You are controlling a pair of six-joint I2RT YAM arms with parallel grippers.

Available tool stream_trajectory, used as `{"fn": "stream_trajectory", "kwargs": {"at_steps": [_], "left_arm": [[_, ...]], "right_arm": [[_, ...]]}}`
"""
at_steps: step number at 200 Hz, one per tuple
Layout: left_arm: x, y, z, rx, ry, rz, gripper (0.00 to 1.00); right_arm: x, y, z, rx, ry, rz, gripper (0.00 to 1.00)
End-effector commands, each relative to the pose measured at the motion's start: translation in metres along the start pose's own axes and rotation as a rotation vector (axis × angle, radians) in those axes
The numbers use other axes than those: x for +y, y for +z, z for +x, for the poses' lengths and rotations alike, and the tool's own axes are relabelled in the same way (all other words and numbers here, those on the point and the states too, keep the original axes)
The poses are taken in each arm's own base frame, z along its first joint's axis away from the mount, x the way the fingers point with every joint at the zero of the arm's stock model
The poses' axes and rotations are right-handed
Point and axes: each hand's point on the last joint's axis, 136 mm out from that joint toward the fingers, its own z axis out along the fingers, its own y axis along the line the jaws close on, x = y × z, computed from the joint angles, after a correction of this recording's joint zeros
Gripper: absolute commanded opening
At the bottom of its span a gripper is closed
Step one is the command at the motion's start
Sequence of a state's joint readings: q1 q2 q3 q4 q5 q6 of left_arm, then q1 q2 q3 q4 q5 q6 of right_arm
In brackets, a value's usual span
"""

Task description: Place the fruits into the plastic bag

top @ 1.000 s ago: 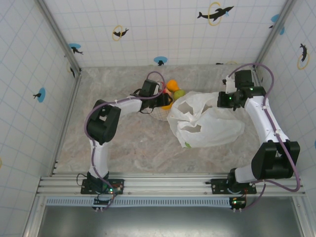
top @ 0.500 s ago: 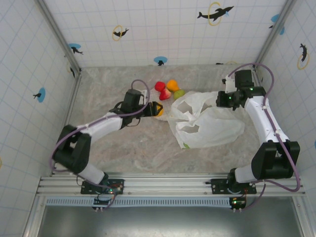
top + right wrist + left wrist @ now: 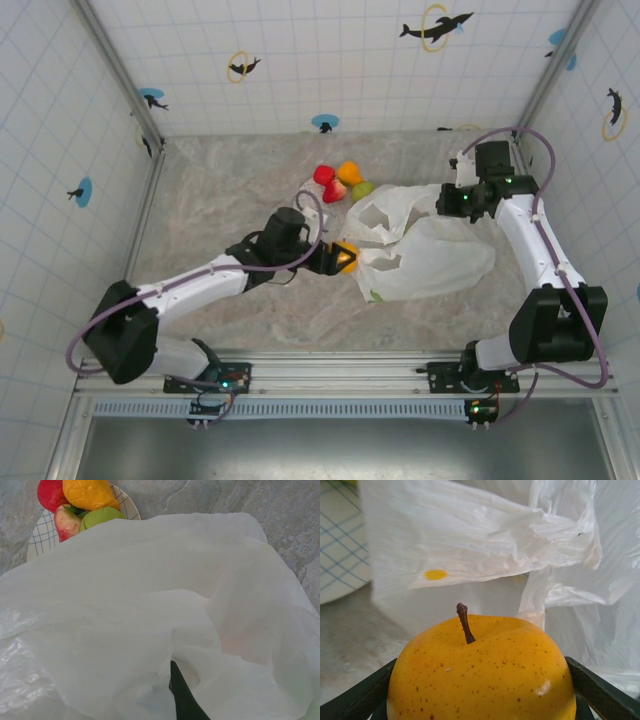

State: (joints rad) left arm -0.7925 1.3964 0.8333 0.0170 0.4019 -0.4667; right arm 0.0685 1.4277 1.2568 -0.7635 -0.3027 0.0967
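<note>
My left gripper (image 3: 342, 258) is shut on a yellow-orange speckled fruit (image 3: 480, 670) with a brown stem; a dark finger (image 3: 602, 690) shows on either side of it. It hangs just left of the plastic bag (image 3: 425, 250), whose crinkly white film (image 3: 520, 540) rises right in front of the fruit. My right gripper (image 3: 448, 203) is shut on the bag's far upper edge and holds it raised; one dark finger (image 3: 184, 700) pokes out of the film (image 3: 150, 605). A red fruit (image 3: 50, 492), an orange one (image 3: 87, 492), a green one (image 3: 100, 516) and a reddish apple (image 3: 66, 522) lie together behind the bag.
The remaining fruits (image 3: 340, 182) rest on a white plate with a blue grid (image 3: 36, 542) at the back middle of the table. Tiled walls close off the left, back and right. Bare marbled table (image 3: 220, 200) lies left of the plate.
My left arm has swung from the plate toward the near right, carrying the yellow-orange fruit to the bag's left side. The right arm and the bag have stayed put.
</note>
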Motion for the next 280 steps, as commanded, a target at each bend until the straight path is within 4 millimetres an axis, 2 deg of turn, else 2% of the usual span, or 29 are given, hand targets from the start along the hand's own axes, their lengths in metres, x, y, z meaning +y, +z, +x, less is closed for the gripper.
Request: {"fn": "stream_trajectory", "kwargs": {"at_steps": [1, 21, 30, 33, 40, 74, 79, 102, 141, 166, 211, 252, 280], "left_arm": [[-0.013, 0.016, -0.02, -0.02, 0.059, 0.036, 0.52], [-0.022, 0.029, -0.033, -0.038, 0.076, 0.069, 0.52], [-0.018, 0.037, -0.028, -0.022, 0.065, 0.066, 0.52], [-0.025, 0.037, -0.04, -0.044, 0.075, 0.078, 0.52], [-0.026, 0.042, -0.044, -0.045, 0.073, 0.081, 0.52], [-0.021, 0.065, -0.056, -0.06, 0.061, 0.066, 0.55], [-0.02, 0.069, -0.058, -0.065, 0.062, 0.059, 0.55], [-0.019, 0.087, -0.062, -0.074, 0.074, 0.033, 0.57], [-0.019, 0.119, -0.059, -0.077, 0.11, -0.008, 0.59], [-0.027, 0.135, -0.059, -0.082, 0.109, 0.028, 0.61], [-0.019, 0.166, -0.036, -0.035, 0.068, 0.063, 0.65], [-0.022, 0.181, -0.031, -0.026, 0.022, 0.124, 0.68], [-0.021, 0.183, -0.027, -0.009, 0.021, 0.128, 0.73]], "right_arm": [[0.008, -0.001, -0.001, -0.021, -0.004, -0.032, 0.0], [0.014, 0.002, 0.002, -0.016, -0.008, -0.055, 0.0], [0.017, 0.003, 0.003, -0.015, -0.01, -0.065, 0.0], [0.018, 0.004, 0.004, -0.014, -0.012, -0.069, 0.0], [0.02, 0.005, 0.005, -0.011, -0.014, -0.076, 0.0], [0.024, 0.008, 0.008, 0.0, -0.019, -0.095, 0.0], [0.031, 0.007, 0.008, 0.002, -0.02, -0.134, 0.0], [0.036, 0.006, 0.008, -0.004, -0.015, -0.167, 0.0], [0.047, 0.008, 0.008, -0.017, 0.015, -0.244, 0.0], [0.051, 0.012, 0.012, -0.016, 0.041, -0.286, 0.0], [0.046, 0.014, 0.013, -0.027, 0.066, -0.277, 0.0], [0.041, 0.017, 0.016, -0.029, 0.082, -0.271, 0.0], [0.036, 0.018, 0.018, -0.028, 0.089, -0.263, 0.0]]}}
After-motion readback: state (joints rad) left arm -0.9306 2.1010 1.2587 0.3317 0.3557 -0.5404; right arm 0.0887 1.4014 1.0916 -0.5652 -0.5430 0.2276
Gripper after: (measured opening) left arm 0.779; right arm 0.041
